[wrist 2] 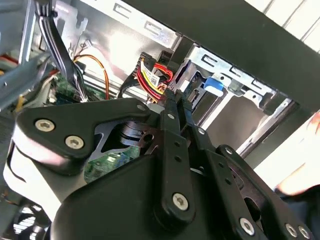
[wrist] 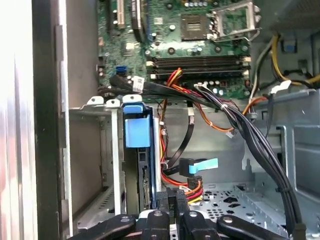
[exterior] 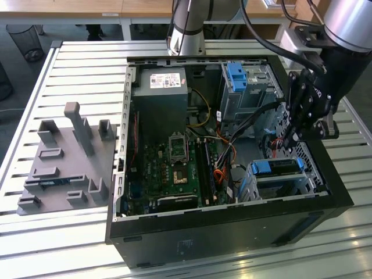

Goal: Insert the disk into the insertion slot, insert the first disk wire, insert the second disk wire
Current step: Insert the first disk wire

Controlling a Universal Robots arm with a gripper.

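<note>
One grey fixture plate (exterior: 64, 168) with upright blocks lay on the slatted aluminium worktop (exterior: 81, 58) at the exterior view's left. In the middle of that frame stood the open computer case (exterior: 232, 232). Its power supply (exterior: 160, 99) was in the upper left of the interior, with the motherboard (exterior: 174, 165) below it. Further right, a taller drive cage (exterior: 244, 93) with a blue tab occupied the upper part of the case. The insertion slot (exterior: 285, 185) lay in the lower right corner.

The disk (exterior: 272, 167) sat inside that slot, with the blue end of its caddy showing. At the exterior view's right, the black end effector (exterior: 286, 139) hung inside the case just above the slot. In the first wrist view its fingers (wrist: 164, 200) were drawn close together with barely a sliver between them. I could not tell whether anything was pinched there. A bundle of red, yellow and black wires (wrist: 192, 186) ran just beside the fingers. A black cable with a blue connector (wrist: 199, 166) hung near the disk's edge.
</note>
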